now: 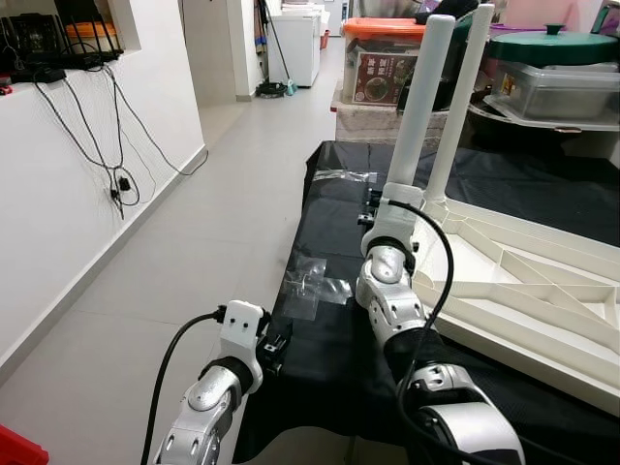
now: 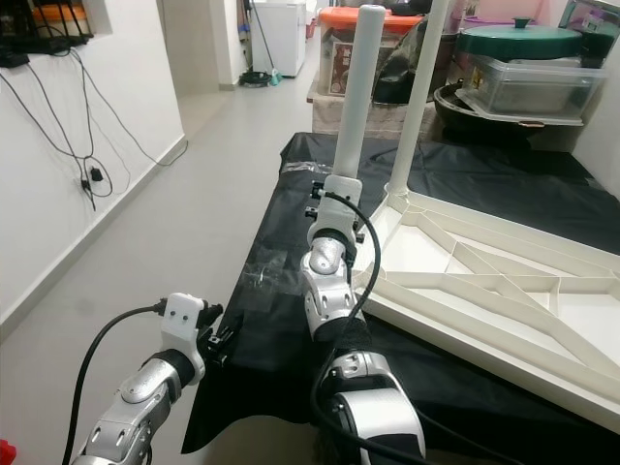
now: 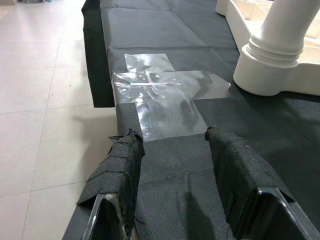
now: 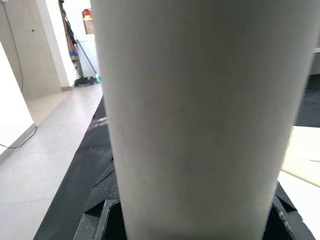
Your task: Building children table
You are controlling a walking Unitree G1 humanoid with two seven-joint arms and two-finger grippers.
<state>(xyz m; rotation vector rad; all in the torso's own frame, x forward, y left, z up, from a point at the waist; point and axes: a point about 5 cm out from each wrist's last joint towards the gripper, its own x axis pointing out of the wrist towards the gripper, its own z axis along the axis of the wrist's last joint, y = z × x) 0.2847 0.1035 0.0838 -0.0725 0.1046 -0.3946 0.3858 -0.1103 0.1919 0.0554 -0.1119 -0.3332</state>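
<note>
Matt plastic leg [image 1: 418, 107] — glossy tape [image 3: 165, 95]

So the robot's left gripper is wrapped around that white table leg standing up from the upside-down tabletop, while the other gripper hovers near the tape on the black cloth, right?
Not quite: the right gripper holds the upright white table leg, as the right eye view shows. The left gripper hovers open just short of the clear tape on the black cloth. The upside-down tabletop is as you say.
</note>
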